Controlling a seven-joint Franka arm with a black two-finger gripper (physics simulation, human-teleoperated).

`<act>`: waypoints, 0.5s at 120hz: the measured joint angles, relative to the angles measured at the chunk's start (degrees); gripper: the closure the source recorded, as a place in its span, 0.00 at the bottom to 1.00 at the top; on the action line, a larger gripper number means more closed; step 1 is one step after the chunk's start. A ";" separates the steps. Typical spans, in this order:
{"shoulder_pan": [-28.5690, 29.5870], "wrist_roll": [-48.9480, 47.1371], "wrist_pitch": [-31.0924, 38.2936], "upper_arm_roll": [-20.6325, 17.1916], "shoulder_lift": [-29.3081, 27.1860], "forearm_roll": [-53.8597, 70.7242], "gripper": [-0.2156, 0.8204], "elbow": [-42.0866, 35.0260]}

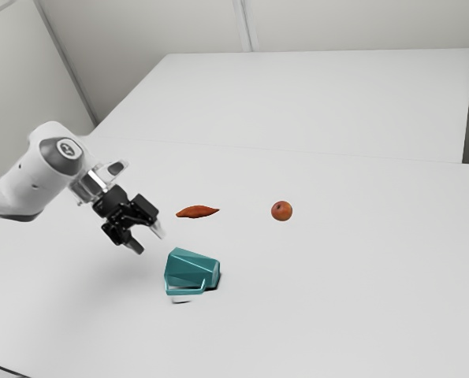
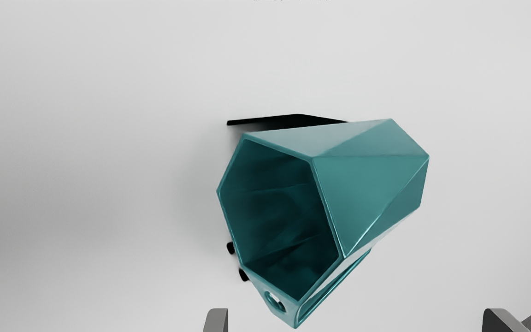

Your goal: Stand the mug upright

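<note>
On the white surface, the black gripper hangs above, its two fingers spread apart and with nothing between them. The teal mug lies on its side, mouth toward nine o'clock in the exterior view; inside, bare teal walls are visible. From the gripper, it is near, at four o'clock, not touched. From the mug, the orange-brown sweet potato is at twelve o'clock, the small round fruit at two.
</note>
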 joint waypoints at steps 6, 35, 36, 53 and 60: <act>0.28 2.05 0.13 -0.01 1.21 -1.58 0.21 0.00; 0.52 11.24 0.19 -0.01 5.21 -7.43 0.21 -0.11; 0.49 11.50 0.13 -0.01 5.33 -7.54 0.21 -0.12; 0.29 15.54 -1.24 -0.08 6.78 -9.75 0.21 -0.43; 0.29 16.95 -2.10 -0.10 7.06 -10.51 0.21 -1.00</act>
